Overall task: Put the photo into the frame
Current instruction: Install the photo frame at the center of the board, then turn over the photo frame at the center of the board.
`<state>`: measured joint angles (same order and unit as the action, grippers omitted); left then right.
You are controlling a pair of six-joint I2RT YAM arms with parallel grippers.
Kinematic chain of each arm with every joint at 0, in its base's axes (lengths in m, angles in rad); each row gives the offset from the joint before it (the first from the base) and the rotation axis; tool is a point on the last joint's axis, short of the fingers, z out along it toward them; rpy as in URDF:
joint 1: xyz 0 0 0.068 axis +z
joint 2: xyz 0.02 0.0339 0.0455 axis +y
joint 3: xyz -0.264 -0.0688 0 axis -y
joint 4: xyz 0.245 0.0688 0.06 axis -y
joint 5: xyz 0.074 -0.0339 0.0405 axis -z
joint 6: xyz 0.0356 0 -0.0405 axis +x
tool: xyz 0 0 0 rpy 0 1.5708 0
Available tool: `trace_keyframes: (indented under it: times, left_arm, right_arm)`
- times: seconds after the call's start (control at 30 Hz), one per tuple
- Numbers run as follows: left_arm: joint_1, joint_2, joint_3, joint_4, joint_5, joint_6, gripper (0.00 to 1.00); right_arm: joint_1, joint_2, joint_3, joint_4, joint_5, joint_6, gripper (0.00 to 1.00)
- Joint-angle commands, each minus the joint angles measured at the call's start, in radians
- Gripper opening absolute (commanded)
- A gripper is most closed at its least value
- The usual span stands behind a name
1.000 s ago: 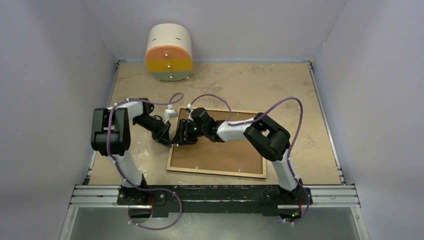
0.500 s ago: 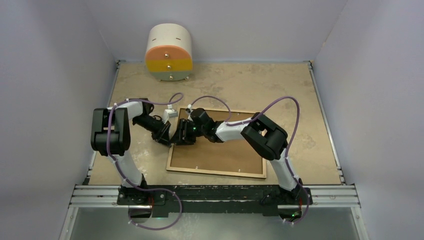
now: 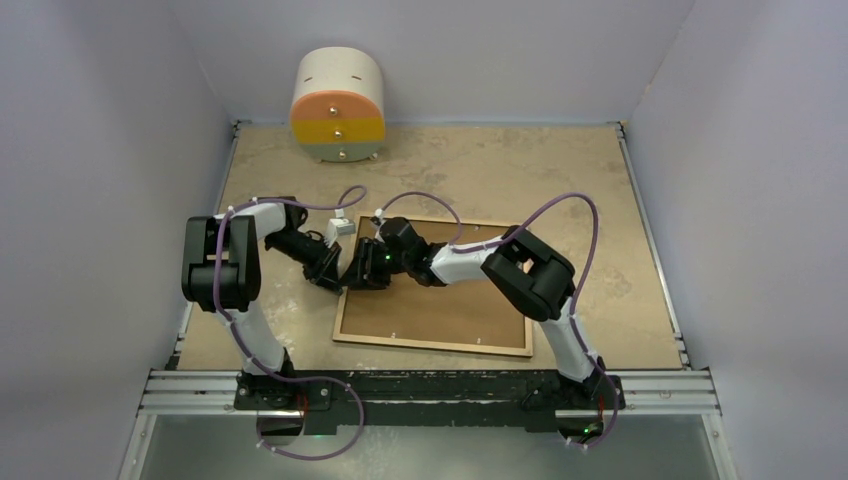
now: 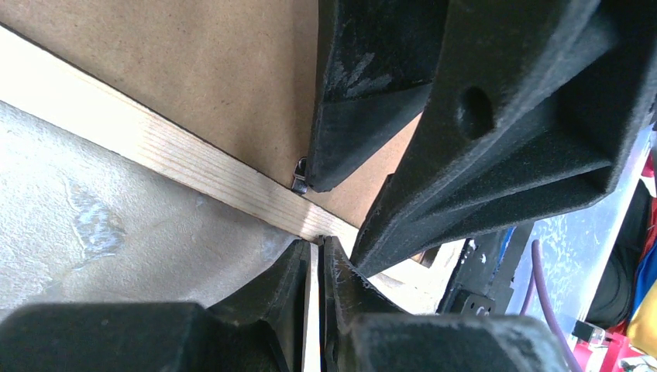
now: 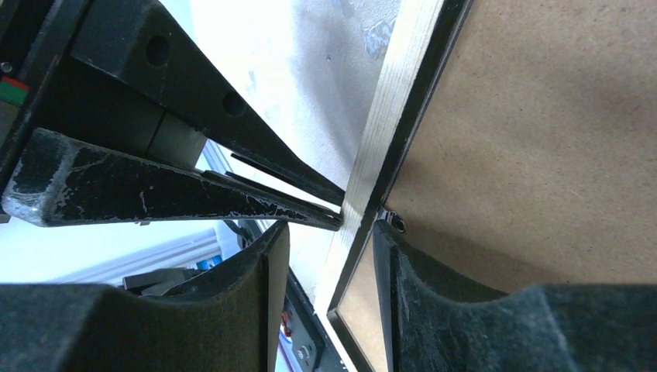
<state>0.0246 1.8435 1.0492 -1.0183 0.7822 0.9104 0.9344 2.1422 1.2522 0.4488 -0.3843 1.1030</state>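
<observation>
You're looking at the frame (image 3: 430, 346) lying flat on the table (image 3: 560, 180), backing board (image 3: 440, 305) sitting in it. Drawer unit (image 3: 337, 105) is standing well behind the frame's far-L corner. L gripper (image 3: 335, 272) is sitting just outside the frame's L edge, R gripper (image 3: 358, 272) straddling that edge.

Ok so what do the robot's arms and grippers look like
The left arm and right arm pair bulky black joint housings with white links; a thin purple cable loops along each. The left gripper and right gripper have black, wedge-shaped tapering fingers, scuffed whitish, with round holes in their sides.
</observation>
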Motion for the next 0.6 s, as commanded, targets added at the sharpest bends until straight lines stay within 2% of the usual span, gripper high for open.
trace_keyframes:
  times: [0.0,0.13,0.2,0.23,0.3,0.33,0.4,0.5,0.57]
  left_arm:
    - [-0.001,0.013,-0.018,0.070,-0.055,0.081,0.11]
    - [0.007,0.004,0.009,0.029,-0.057,0.098,0.14]
    - [0.018,-0.015,0.033,0.013,-0.063,0.101,0.22]
    - [0.020,-0.028,0.037,0.004,-0.067,0.106,0.26]
    - [0.024,-0.059,0.056,-0.016,-0.079,0.114,0.39]
    - [0.025,-0.077,0.061,-0.023,-0.086,0.115,0.47]
    - [0.025,-0.111,0.061,-0.032,-0.095,0.122,0.54]
    - [0.025,-0.145,0.050,-0.057,-0.115,0.153,0.62]
    - [0.025,-0.156,0.028,-0.049,-0.147,0.166,0.62]
  right_arm:
    - [0.000,-0.011,-0.005,0.029,0.012,0.004,0.46]
    - [-0.010,-0.138,-0.055,-0.024,0.023,-0.135,0.51]
    - [-0.011,-0.219,-0.072,-0.127,0.042,-0.283,0.59]
    - [-0.011,-0.271,-0.077,-0.224,0.068,-0.407,0.63]
    - [-0.008,-0.340,-0.105,-0.348,0.118,-0.555,0.69]
    - [-0.004,-0.375,-0.132,-0.401,0.139,-0.619,0.70]
    - [0.006,-0.436,-0.191,-0.484,0.165,-0.710,0.72]
    - [0.037,-0.492,-0.255,-0.565,0.182,-0.783,0.72]
    - [0.079,-0.514,-0.284,-0.604,0.221,-0.806,0.71]
